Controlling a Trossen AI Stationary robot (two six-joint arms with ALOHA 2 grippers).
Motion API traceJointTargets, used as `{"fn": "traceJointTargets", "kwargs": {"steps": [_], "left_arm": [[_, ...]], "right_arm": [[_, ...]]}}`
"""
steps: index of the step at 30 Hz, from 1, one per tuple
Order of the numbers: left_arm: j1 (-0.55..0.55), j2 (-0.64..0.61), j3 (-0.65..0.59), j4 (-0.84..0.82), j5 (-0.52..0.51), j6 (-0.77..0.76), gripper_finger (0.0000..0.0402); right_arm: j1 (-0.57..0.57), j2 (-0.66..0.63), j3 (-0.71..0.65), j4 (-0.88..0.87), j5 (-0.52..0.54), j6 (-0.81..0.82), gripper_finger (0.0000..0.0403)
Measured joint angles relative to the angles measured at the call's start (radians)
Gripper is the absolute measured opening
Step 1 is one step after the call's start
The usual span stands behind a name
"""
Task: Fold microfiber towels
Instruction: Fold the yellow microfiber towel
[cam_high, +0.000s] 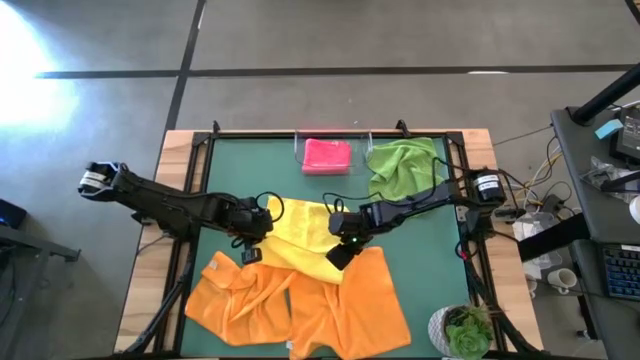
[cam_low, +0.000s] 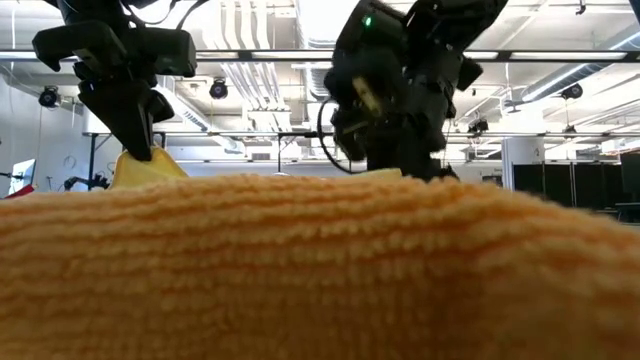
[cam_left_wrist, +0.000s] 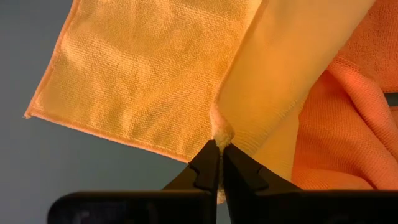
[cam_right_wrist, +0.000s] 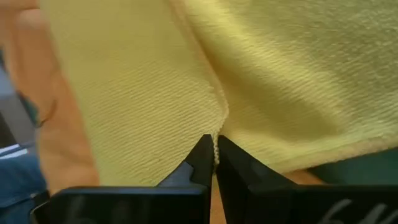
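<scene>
A yellow microfiber towel (cam_high: 300, 232) lies at the table's middle, partly over two orange towels (cam_high: 240, 295) (cam_high: 355, 300) near the front edge. My left gripper (cam_high: 250, 254) is shut on the yellow towel's left part, my right gripper (cam_high: 338, 254) on its right part. At the far edge, a folded pink towel (cam_high: 327, 155) sits in a clear tray, with a crumpled green towel (cam_high: 403, 165) lying beside it. In the low view an orange towel (cam_low: 320, 270) fills the lower half and hides the table. My left gripper pinches a corner of the yellow towel (cam_left_wrist: 222, 133) between its two fingertips, slanting down from above. The corner (cam_low: 148, 166) is raised off the orange towel and bunched at the tips; the cloth runs away from it over the orange towels. My right gripper pinches the yellow towel at an edge (cam_right_wrist: 216, 144) between its two fingertips, slanting down from above. The cloth puckers into a crease at the tips and spreads away on both sides. One layer or several, I cannot tell.
A potted plant (cam_high: 465, 330) stands at the front right corner. The green table surface (cam_high: 430, 240) shows bare right of the towels and between the yellow towel and the tray. A desk with cables and gear stands beyond the right edge.
</scene>
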Motion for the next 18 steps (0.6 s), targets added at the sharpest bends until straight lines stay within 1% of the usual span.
{"fn": "traceJointTargets", "kwargs": {"steps": [3, 6, 12, 14, 17, 18], "left_arm": [[0.0, -0.001, 0.01, 0.001, 0.0, 0.0, 0.0], [0.0, -0.008, 0.014, 0.0, 0.0, 0.0, 0.0], [0.0, -0.025, 0.016, 0.004, -0.001, 0.017, 0.0], [0.0, -0.025, 0.016, 0.004, -0.03, 0.057, 0.0], [0.002, -0.017, 0.016, 0.024, -0.113, 0.123, 0.0], [0.003, -0.013, 0.016, 0.03, -0.132, 0.137, 0.0]], "right_arm": [[0.02, -0.032, 0.0, -0.005, 0.018, 0.002, 0.0008], [0.044, -0.075, 0.0, -0.013, 0.08, 0.039, 0.0008], [0.082, -0.169, 0.001, -0.075, 0.26, 0.095, 0.0008], [0.082, -0.193, 0.001, -0.089, 0.322, 0.096, 0.0008], [0.074, -0.208, 0.001, -0.107, 0.434, 0.103, 0.0008], [0.067, -0.208, 0.001, -0.104, 0.453, 0.103, 0.0008]]}}
